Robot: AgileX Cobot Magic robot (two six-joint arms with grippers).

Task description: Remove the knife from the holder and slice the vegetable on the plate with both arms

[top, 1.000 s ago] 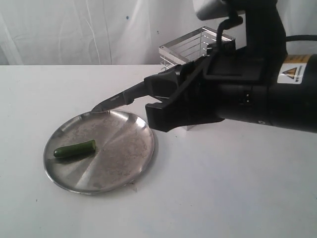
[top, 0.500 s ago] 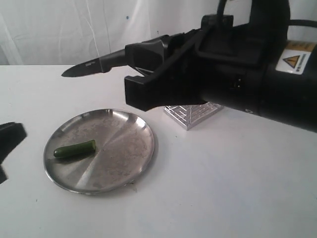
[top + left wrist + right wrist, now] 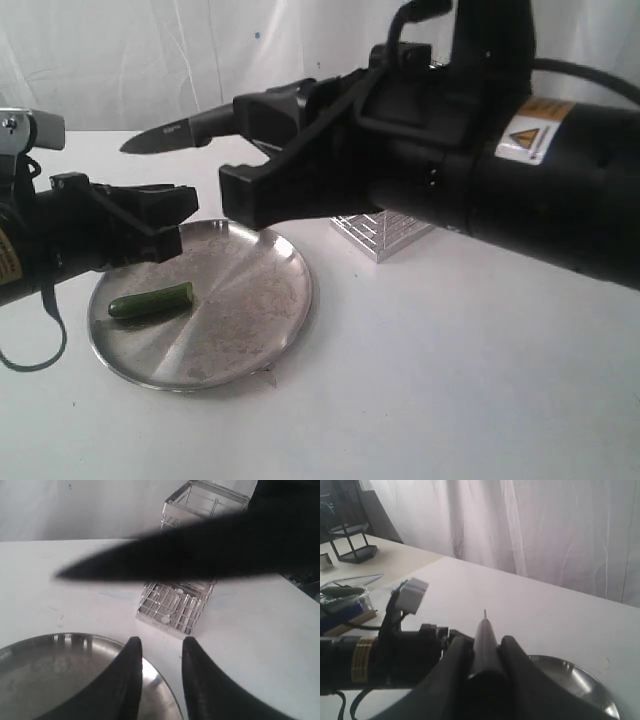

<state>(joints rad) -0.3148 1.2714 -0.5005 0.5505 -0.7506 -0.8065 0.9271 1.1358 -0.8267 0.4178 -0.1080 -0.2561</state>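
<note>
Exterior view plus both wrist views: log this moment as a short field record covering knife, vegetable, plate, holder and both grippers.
knife: out of holder, raised level, tip toward the left arm's side
right gripper: shut on knife handle
left gripper: jaws apart, empty, above plate's edge
vegetable: one piece, lying on plate, untouched
plate: flat on table, nearer the exterior camera than holder
holder: upright on table, partly hidden in exterior view
</note>
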